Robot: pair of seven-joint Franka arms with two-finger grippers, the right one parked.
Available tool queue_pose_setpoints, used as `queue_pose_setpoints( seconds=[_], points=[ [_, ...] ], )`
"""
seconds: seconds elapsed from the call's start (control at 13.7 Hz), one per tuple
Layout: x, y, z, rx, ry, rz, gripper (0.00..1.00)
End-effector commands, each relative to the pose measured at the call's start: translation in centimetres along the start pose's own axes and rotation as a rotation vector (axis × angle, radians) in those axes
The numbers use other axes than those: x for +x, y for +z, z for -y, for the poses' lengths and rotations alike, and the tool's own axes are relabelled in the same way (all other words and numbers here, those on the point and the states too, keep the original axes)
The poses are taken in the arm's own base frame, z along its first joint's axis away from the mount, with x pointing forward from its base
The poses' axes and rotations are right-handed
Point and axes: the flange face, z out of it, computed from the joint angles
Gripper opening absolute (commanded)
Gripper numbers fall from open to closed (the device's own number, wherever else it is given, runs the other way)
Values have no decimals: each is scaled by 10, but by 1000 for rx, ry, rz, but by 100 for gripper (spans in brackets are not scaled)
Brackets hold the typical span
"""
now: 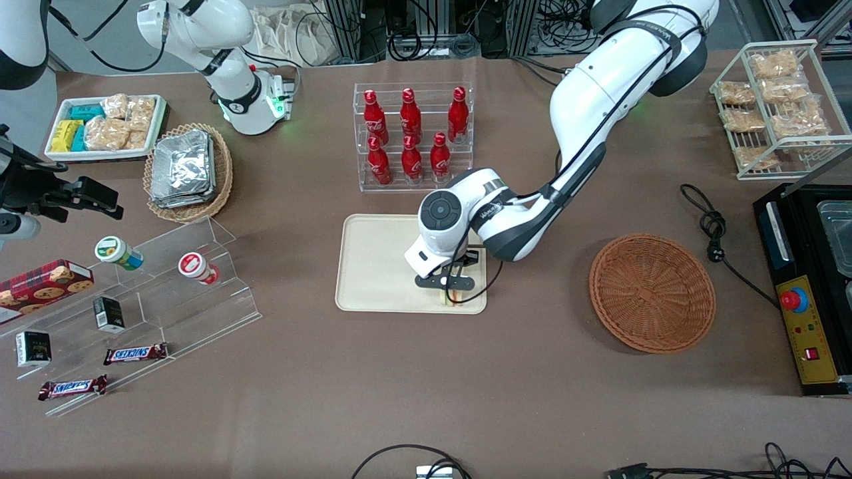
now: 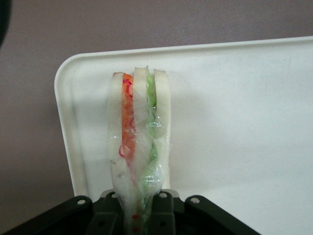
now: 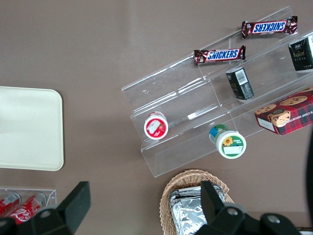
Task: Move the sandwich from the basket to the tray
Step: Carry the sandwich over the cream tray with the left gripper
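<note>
Pincer (image 1: pixel 451 293) clamps the sandwich (image 2: pixel 139 147) over the tray (image 1: pixel 373 266); Snickers bars (image 1: pixel 135 354) lie away from the parked arm's end.

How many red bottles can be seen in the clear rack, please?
6. Three stand on the upper step and three on the lower step of the clear rack, farther from the front camera than the tray. None seems hidden.

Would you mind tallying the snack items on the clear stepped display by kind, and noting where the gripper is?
Snickers bars: 2
Small dark boxes: 2
Lidded cups: 2
Cookie box: 1
Total: 7
The gripper holds the sandwich over the tray.
</note>
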Motion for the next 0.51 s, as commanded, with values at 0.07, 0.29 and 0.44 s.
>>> queue_pose_setpoints(
  seconds=[0.07,0.29,0.44],
  points=[
    [1,-6,-2,2,-10,-29,100],
    [1,-17,-1,2,-61,-44,100],
    [6,-56,7,-14,-143,-92,100]
  ],
)
